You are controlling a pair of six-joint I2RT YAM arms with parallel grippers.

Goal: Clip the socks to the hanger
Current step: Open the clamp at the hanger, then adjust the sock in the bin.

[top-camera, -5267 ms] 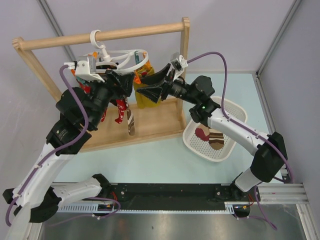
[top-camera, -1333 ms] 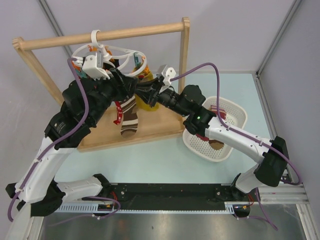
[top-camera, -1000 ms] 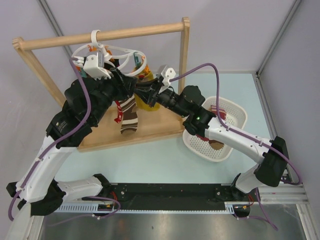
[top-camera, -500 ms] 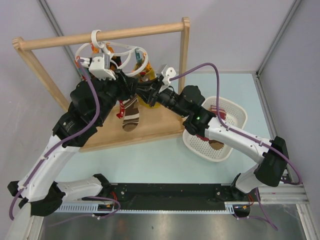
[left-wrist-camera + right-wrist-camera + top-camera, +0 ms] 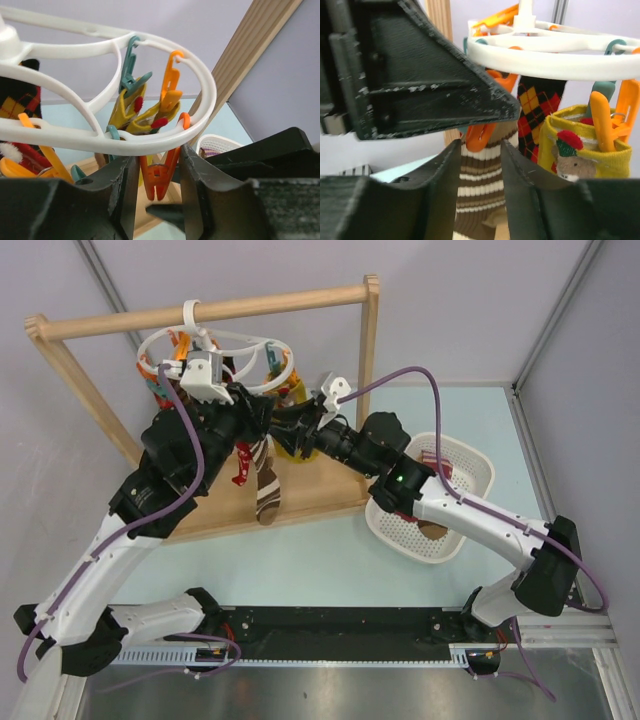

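Both arms are up at the hanger (image 5: 65, 134), which hooks over the wooden rail (image 5: 270, 302) at the back of the bench (image 5: 320, 560). The left gripper (image 5: 157, 160) sits just under the white ring, its jaws either side of an orange peg (image 5: 159, 177). The gaps are very thin, and I can't tell whether they are squeezing the peg or only flanking it.

The right gripper (image 5: 480, 150) comes in from the other side. Its jaws are parted, and the brown sock (image 5: 480, 185) hangs flat between them, not bunched. The sock's cuff is caught in an orange peg just above. From overhead it dangles straight down in front of the rail's base.

Just left of it hangs the red sock (image 5: 243, 462). A mustard sock (image 5: 575, 150) and a black diamond sock (image 5: 537, 112) are pegged beside them on the ring. The basket (image 5: 478, 472) sits to the right, under the right arm.
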